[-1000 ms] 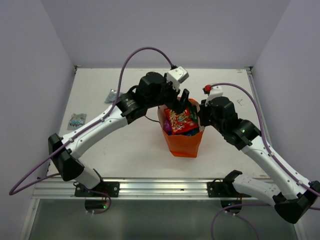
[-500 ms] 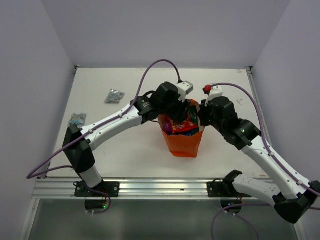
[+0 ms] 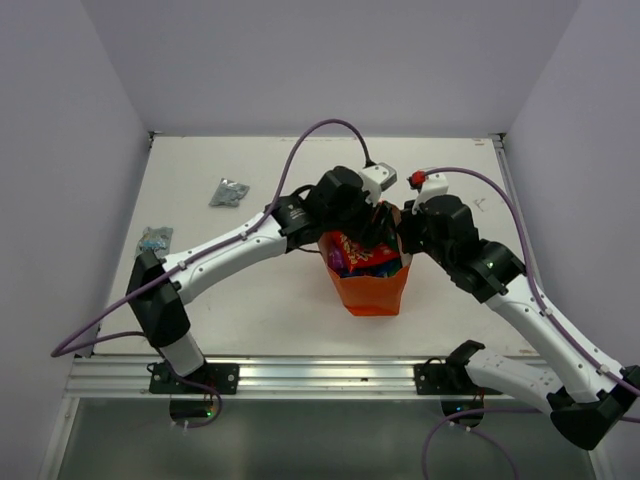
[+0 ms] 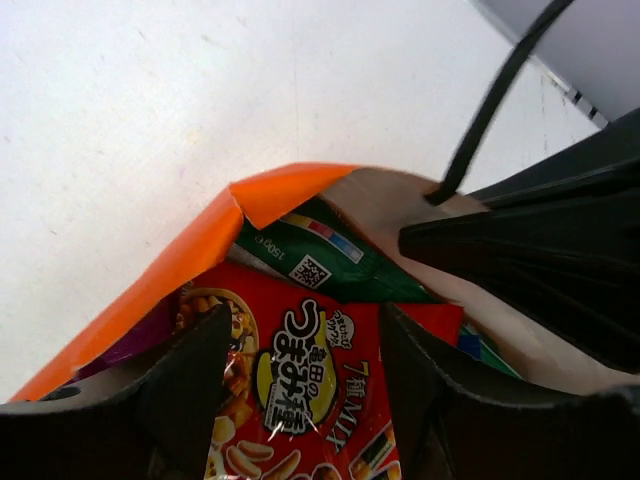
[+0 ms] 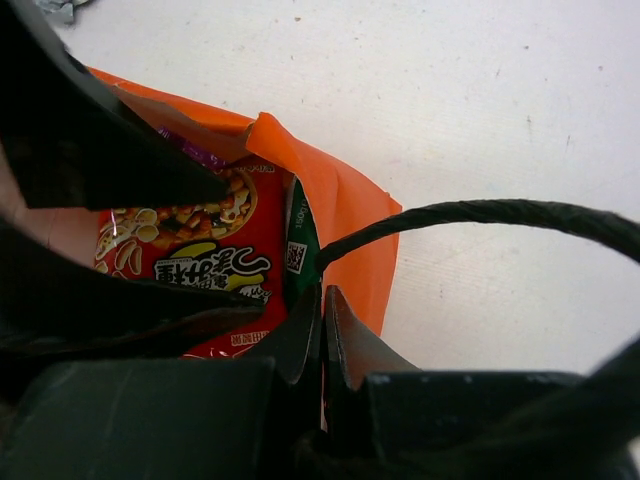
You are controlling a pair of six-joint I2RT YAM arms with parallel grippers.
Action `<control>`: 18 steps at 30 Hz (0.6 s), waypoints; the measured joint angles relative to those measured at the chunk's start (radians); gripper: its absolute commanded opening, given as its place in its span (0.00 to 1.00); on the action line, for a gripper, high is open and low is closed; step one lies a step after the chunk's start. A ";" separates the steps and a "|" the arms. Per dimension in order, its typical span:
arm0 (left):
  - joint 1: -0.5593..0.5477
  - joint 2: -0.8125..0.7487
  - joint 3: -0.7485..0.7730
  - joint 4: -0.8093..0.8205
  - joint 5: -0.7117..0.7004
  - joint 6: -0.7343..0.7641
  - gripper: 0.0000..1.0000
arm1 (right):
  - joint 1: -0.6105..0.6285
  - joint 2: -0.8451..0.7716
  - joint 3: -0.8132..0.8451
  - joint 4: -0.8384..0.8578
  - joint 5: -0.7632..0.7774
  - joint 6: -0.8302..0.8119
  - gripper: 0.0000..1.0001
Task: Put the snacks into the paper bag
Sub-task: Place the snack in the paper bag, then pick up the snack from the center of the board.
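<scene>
Snacks come first on the left: at the 9 o'clock edge of the table (image 3: 260, 300) we see a small bluish packet (image 3: 154, 240), and toward 10 o'clock a silver-grey packet (image 3: 229, 192). Both lie well apart from the paper bag (image 3: 368, 290), which stands upright near the middle. Our left gripper (image 4: 300, 320) hangs in the bag's mouth with its jaws spread wide, one finger on each side of the red packet (image 4: 300, 390); we cannot tell whether they touch it. At about 3 o'clock from that packet, a green packet (image 4: 325, 255) leans on the pale inner wall. Our right gripper (image 5: 322, 295) is pinched nearly closed on the bag's rim at its 3 o'clock side, just beneath a black cord handle (image 5: 480, 213).
</scene>
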 measured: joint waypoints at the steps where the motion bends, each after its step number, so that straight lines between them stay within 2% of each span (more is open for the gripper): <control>1: -0.003 -0.015 0.008 -0.003 -0.011 0.003 0.67 | 0.000 0.000 0.000 0.000 0.000 0.000 0.00; 6: 0.004 -0.103 0.100 -0.016 -0.074 0.008 0.81 | 0.000 0.000 0.000 0.000 0.000 0.000 0.00; 7: 0.011 -0.122 0.126 -0.019 -0.089 0.008 0.87 | 0.000 0.000 0.000 0.000 0.000 0.000 0.00; 10: 0.058 -0.183 0.180 -0.023 -0.134 0.012 0.96 | 0.000 0.000 0.000 0.000 -0.001 0.000 0.00; 13: 0.156 -0.233 0.198 -0.045 -0.135 0.011 0.99 | 0.000 0.000 0.000 0.001 -0.002 0.000 0.00; 18: 0.400 -0.241 0.195 -0.104 -0.129 0.013 1.00 | 0.000 0.000 0.000 0.002 -0.015 -0.005 0.00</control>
